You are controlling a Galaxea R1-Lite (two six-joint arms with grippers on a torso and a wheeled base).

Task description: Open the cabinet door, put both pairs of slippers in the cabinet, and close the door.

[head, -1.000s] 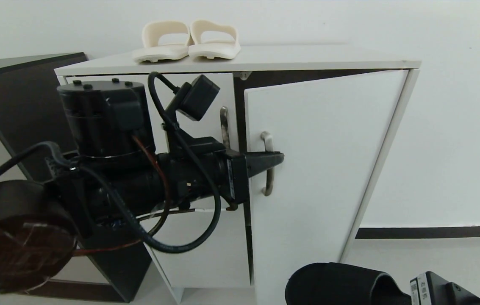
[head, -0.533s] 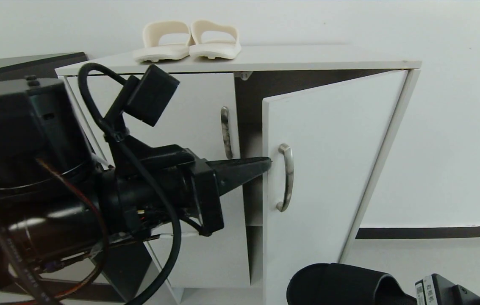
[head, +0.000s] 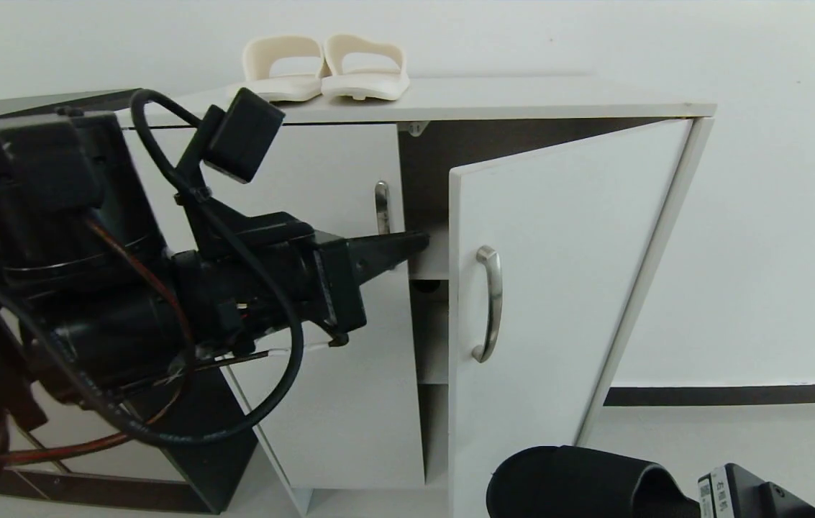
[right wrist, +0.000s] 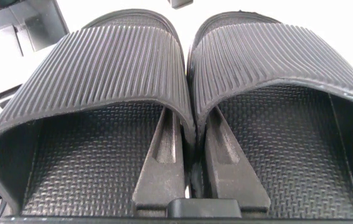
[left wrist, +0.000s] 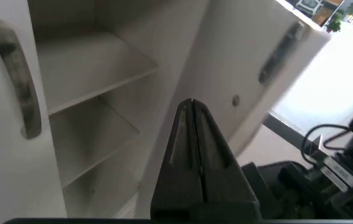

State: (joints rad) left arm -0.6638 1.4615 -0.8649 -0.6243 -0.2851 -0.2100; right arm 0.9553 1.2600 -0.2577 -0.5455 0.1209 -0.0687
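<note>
White wall runs behind a white cabinet that takes up the middle of the head view, with a dark skirting strip low on the right. The cabinet's right door stands partly open, hinged at its right edge, with a curved metal handle near its free edge. The left door is shut. Bare shelves show inside.

The left end effector sits at centre frame before the gap, just left of the open door's edge. Its fingers are pressed together on nothing (clear of the handle).

A cream pair of slippers lies side by side on the cabinet top, at upper centre. The black pair of slippers is at the bottom edge, right of centre. The right end effector grips it with one finger inside each slipper, pinching the two adjoining strap walls together.

Both pairs look like light moulded foam or rubber, soft enough to flex under a pinch. That shared inner wall seems the sensible hold, since it carries two slippers at once, though the pair may sag or twist. The cream pair would probably take the same grip where its straps touch. The door looks light and free-swinging, and likely needs to open wider before the black pair goes in.
</note>
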